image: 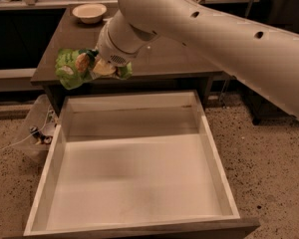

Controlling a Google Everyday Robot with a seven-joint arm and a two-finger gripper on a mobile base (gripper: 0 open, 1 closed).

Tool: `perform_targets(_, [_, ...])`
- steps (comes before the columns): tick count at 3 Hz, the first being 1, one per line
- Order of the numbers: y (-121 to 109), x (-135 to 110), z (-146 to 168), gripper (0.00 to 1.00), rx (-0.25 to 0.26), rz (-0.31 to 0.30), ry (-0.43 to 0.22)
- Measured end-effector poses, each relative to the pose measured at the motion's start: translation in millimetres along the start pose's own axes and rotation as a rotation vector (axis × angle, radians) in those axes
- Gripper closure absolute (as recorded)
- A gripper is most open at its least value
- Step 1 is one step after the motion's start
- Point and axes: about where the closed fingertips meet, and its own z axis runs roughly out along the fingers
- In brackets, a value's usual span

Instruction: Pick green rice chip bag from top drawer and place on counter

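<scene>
Transfer step: gripper, clamped on green rice chip bag, hangs at counter's front-left edge; next, carry inward over it and release.

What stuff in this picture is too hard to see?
Camera view:
- Green bag, held in the gripper by the counter's front left corner: writing blurred.
- Drawer front: cut off by the bottom edge.
- Arm base: cut off at the right edge.
- Bowl inside: too small to tell.
</scene>
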Motion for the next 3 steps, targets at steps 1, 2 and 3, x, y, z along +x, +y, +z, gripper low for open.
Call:
perform_targets(1, [-5, 10, -1, 1.0, 0.017, 0.02, -0.012])
perform_targets(2, [-32, 30, 2, 1.0, 0.035, 0.018, 0.012])
perform_targets(3, [-99, 72, 7, 1.0, 0.063, 0.07, 0.04])
